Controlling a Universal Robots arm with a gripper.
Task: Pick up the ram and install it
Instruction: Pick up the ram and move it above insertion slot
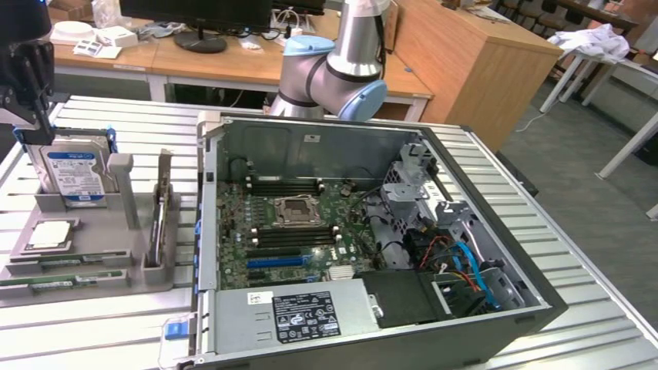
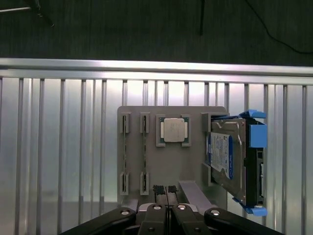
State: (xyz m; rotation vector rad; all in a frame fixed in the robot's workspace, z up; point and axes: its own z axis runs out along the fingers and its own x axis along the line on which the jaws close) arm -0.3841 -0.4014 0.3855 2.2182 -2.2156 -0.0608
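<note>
Ram pickup hasn't really got going from what I can see: the gripper is pinched fully closed with nothing between its pads, hanging above the grey tray and touching nothing. The ram stands on edge in its two slotted holders on that tray, with a second stick parallel and just beside it on the side away from the hard drive. The closed tips sit over bare tray near one end of the ram, between it and the hard drive, so the ram is off to one side of the gripper and below it, not under the pads. CPU sits in its pocket near the ram's other end. In the exterior view the tray is on the exterior view's left of the open case, with the ram along the tray's camera-side edge. My take on doing the grab well: the pads want to be spread and lined up across the stick's flat faces, centred between the two holders so it lifts level, and I'd guess the tight bit is the gap to the second stick, since one finger has to slip in there without knocking it. Straight down, grip the top edge rather than the chips, straight up so it doesn't bind in the holders
</note>
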